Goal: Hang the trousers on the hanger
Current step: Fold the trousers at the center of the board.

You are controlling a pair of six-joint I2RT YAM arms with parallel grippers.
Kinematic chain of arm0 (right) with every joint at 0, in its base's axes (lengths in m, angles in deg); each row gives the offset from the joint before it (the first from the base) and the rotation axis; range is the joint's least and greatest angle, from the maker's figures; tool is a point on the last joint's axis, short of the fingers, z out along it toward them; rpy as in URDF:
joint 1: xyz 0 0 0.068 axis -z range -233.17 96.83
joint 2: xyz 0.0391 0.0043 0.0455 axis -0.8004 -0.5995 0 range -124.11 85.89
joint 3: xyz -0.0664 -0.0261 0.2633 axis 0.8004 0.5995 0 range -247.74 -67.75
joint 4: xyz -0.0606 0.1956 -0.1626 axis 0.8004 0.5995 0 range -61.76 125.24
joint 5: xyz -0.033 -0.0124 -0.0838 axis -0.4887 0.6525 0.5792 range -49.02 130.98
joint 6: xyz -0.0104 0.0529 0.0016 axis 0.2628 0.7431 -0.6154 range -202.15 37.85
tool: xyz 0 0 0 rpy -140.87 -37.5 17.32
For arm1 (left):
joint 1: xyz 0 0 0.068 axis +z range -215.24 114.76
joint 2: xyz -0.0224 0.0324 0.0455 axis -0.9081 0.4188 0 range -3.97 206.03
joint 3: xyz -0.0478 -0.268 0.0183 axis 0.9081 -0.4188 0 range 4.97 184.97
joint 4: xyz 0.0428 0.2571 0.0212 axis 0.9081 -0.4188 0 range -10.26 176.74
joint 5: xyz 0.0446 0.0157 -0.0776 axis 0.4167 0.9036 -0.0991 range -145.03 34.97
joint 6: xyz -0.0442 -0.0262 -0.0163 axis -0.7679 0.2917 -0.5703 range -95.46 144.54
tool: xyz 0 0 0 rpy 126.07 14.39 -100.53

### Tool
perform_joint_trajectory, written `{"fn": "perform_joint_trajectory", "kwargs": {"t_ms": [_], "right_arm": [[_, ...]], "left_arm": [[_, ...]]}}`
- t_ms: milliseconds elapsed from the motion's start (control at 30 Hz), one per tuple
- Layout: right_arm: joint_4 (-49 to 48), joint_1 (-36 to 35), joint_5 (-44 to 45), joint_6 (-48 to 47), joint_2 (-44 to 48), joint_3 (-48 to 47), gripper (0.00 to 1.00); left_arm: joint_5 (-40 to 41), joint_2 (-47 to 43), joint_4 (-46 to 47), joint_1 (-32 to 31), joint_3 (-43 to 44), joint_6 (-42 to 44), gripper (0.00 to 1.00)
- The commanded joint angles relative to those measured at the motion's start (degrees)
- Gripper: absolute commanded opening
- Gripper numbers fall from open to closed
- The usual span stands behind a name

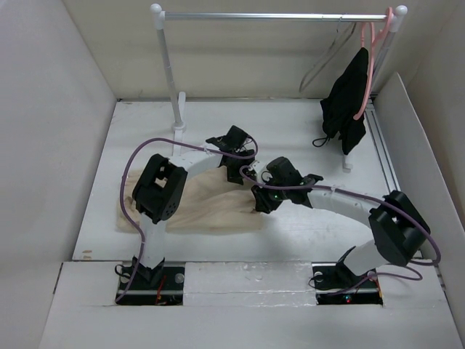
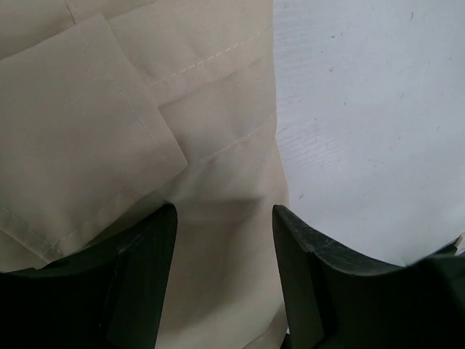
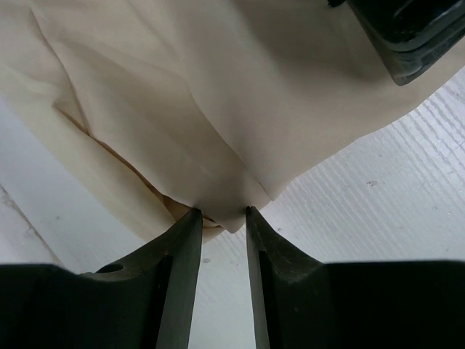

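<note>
1. The trousers [image 1: 211,207] lay rumpled on the white table [image 1: 290,131], just beyond the arm bases and beneath both wrists.
2. The left gripper [image 2: 225,280] had its jaws spread well apart and held nothing. The right-hand edge of the cloth ran through the gap between them.
3. In the left wrist view, one finger [image 2: 138,276] stood over beige fabric with a stitched flap and the other [image 2: 320,276] stood over bare table. Whether either tip touched the cloth could not be told.
4. The right gripper [image 3: 221,212] had its jaws drawn close together, closing around a corner of the trousers. The cloth came to a point between the tips, with folds fanning away from it.
5. The hanger [image 1: 314,69] hung from the rail [image 1: 276,16] at the back of the table, well apart from the trousers and both grippers.
</note>
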Motion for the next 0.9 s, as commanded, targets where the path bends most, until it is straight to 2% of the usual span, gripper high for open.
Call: {"fn": "perform_joint_trajectory", "kwargs": {"t_ms": [0, 100, 133, 167, 267, 667, 867], "right_arm": [[-3.1, -0.3, 0.3, -1.1, -0.9, -0.1, 0.37], [-3.4, -0.3, 0.5, -1.2, -1.3, 0.2, 0.35], [-3.2, -0.3, 0.7, -1.1, -1.3, 0.1, 0.29], [-3.0, -0.3, 1.3, -0.9, -1.1, 0.1, 0.16], [-3.2, -0.8, 3.4, -0.5, 1.2, 0.8, 0.00], [1.8, -4.0, 4.2, 0.0, 8.6, 9.5, 0.00], [2.5, -6.5, 6.9, 1.7, 7.1, 13.0, 0.00]], "left_arm": [[-1.1, -1.3, 0.9, 0.0, 0.8, -0.5, 0.51], [-0.6, -0.7, 1.0, 0.0, 0.8, -0.5, 0.50], [-0.5, -0.6, 1.0, 0.0, 0.8, -0.6, 0.50], [-0.2, -0.4, 1.0, 0.0, 0.8, -0.5, 0.50], [0.9, 0.1, 1.0, 0.0, 0.9, -0.4, 0.50], [2.4, 2.8, 1.2, 0.6, 2.4, -0.8, 0.50], [2.9, 4.2, 1.4, 0.6, 2.7, -0.9, 0.50]]}}
